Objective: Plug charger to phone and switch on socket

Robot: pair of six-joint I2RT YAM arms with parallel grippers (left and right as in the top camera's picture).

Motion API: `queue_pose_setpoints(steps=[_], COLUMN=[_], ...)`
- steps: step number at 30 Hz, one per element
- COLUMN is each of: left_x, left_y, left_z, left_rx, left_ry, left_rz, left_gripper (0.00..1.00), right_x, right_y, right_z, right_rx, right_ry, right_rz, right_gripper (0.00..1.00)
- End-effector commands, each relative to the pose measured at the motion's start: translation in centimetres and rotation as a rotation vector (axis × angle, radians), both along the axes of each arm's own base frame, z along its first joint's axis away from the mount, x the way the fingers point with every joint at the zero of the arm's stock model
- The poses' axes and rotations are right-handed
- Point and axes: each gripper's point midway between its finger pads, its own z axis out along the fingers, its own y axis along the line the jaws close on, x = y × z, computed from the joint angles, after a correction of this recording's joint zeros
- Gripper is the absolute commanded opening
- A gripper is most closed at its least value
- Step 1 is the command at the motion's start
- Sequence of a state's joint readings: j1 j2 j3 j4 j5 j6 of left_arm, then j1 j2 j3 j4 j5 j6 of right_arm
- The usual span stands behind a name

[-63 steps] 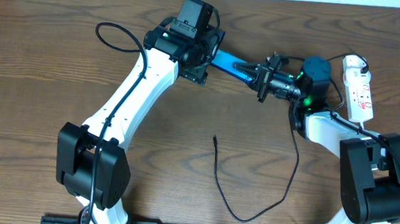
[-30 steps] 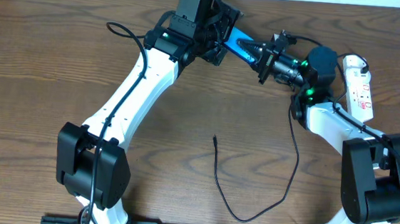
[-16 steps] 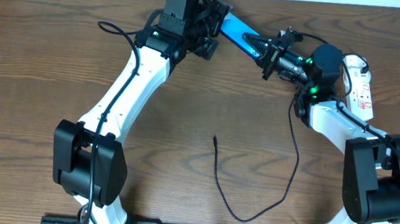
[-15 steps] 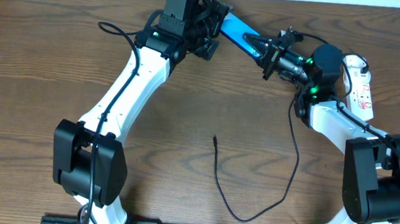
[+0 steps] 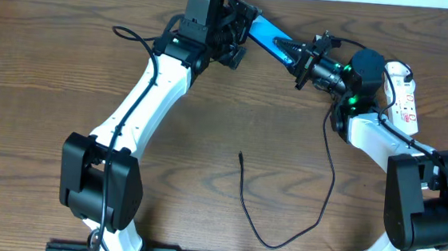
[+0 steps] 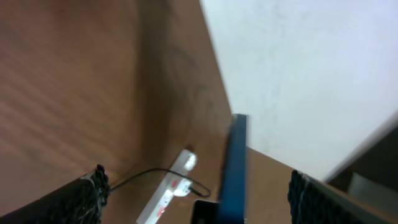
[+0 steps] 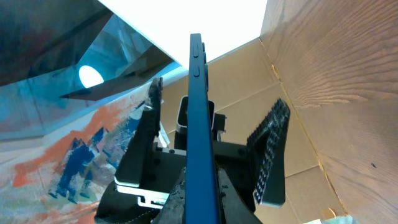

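Count: 1 phone (image 5: 264,37), 1 charger (image 5: 244,198), 1 socket (image 5: 403,98), 2 arms. right fingers (image 7: 177,205) are closed on the phone's near end, pinching it by its broad faces. left fingers (image 6: 81,199) are spread wide with the phone's other end sitting in the gap between them; no contact visible on either pad in the left wrist view. The phone is held up off the worktop (image 5: 47,128) at its far edge. Its long axis runs straight out from the right fingers into the left ones, and both wrist views see it edge-on. From overhead the cyan screen faces up. Nothing sits between the two sets of fingers except the phone itself. The charger lies flat on the worktop, well apart from both sets of fingers and on the near side of them. Its plug tip (image 5: 240,153) is free and points toward the far edge. The cable drops away from the tip, loops round and climbs back up beside the right arm toward the socket, where the arm hides its other end. The socket lies behind the right fingers, past the wrist, with its long axis roughly near-to-far and its red switch marks up. The left wrist view also shows it beyond the phone edge, with a black lead running to it
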State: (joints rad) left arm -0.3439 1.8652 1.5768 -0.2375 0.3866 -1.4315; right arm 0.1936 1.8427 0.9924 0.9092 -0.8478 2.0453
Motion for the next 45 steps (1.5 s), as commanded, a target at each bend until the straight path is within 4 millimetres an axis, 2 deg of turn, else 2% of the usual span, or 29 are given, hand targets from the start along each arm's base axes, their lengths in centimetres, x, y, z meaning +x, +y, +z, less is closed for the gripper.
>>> queue_pose_setpoints(steps=[1,3,5,11,19,27,31,36,41,42,43,44,45], left_x=[0.6,1.1,1.3,0.7,0.7,0.7,0.7,0.6,0.5,0.5,0.4,0.4,0.4], left_y=[-0.6,-1.8,-2.1,-1.8,-1.9,-1.8,-1.8,-1.8,-1.7,-1.7,-1.7,-1.7,-1.6], left_z=[-1.2,0.2,0.9,-1.1,-1.2,-1.2,-1.2,-1.4,-1.7,-1.9,-2.1,-2.1,-2.2], left_rx=[-0.019,-0.094,-0.158,-0.181,-0.179,-0.179,-0.179,-0.177,-0.172,-0.170,-0.167,-0.166,-0.163], left_ry=[-0.064,-0.184,-0.253,-0.171,-0.167,-0.167,-0.166,-0.161,-0.144,-0.137,-0.128,-0.125,-0.122], left_rz=[-0.029,-0.079,-0.081,-0.048,-0.050,-0.048,-0.049,-0.049,-0.042,-0.042,-0.041,-0.040,-0.037], left_gripper=[0.92,0.93,0.93,0.92,0.92,0.93,0.92,0.84,0.83,0.84,0.94,0.98,0.98], right_x=[0.6,0.6,0.6,0.8,0.4,-0.9,-1.1,-1.3,-1.4,-1.4,-1.4,-1.4,-1.4], right_y=[-0.2,-0.3,-0.3,-0.7,-0.5,1.6,2.0,2.1,2.2,2.2,2.2,2.2,2.2], right_z=[1.4,1.2,0.8,0.9,0.9,1.1,1.2,1.2,1.1,1.1,1.1,1.1,1.1], right_rx=[0.011,0.008,0.004,0.005,0.003,-0.003,-0.004,-0.020,-0.020,-0.020,-0.022,-0.023,-0.024], right_ry=[-0.028,-0.014,0.003,0.000,-0.001,-0.026,-0.036,-0.065,-0.065,-0.065,-0.069,-0.071,-0.071], right_rz=[-0.015,-0.016,-0.016,-0.025,0.002,0.068,0.079,0.086,0.091,0.091,0.091,0.091,0.093], right_gripper=[0.01,0.01,0.01,0.02,0.01,0.01,0.01,0.01,0.01,0.01,0.01,0.01,0.01])
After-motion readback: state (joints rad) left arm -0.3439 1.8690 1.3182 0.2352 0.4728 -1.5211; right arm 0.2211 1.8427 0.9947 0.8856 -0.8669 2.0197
